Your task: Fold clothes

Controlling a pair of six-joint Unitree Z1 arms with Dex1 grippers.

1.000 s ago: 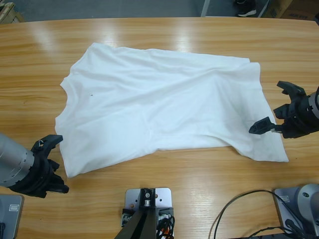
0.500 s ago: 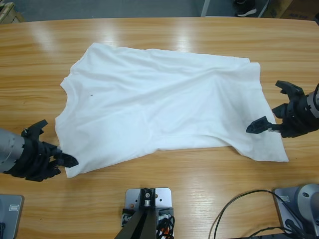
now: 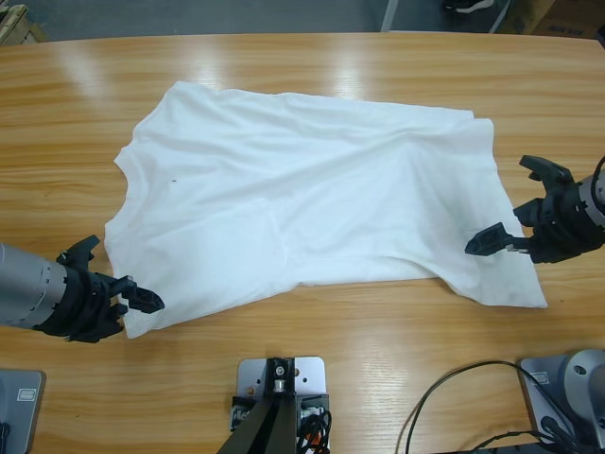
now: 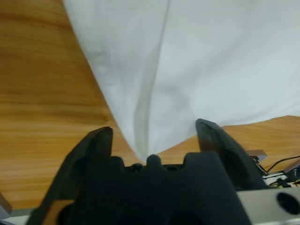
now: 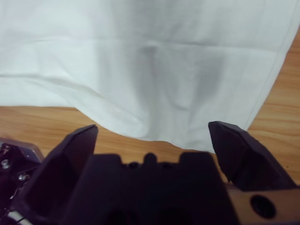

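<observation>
High view, left tool (image 3: 112, 277) released at white shirt (image 3: 302, 199) corner, right tool (image 3: 515, 208) released at hem.

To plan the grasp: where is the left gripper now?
High view: the left gripper, jaws open, sits at the white shirt's near-left corner.

table (image 3: 284, 66) bare around shirt (image 3: 302, 199) | cable (image 3: 454, 388) near front edge

Plain white shirt (image 3: 302, 199) with one tiny dark speck, possibly lettering, warm streaked wooden table (image 3: 312, 66), black tools
</observation>
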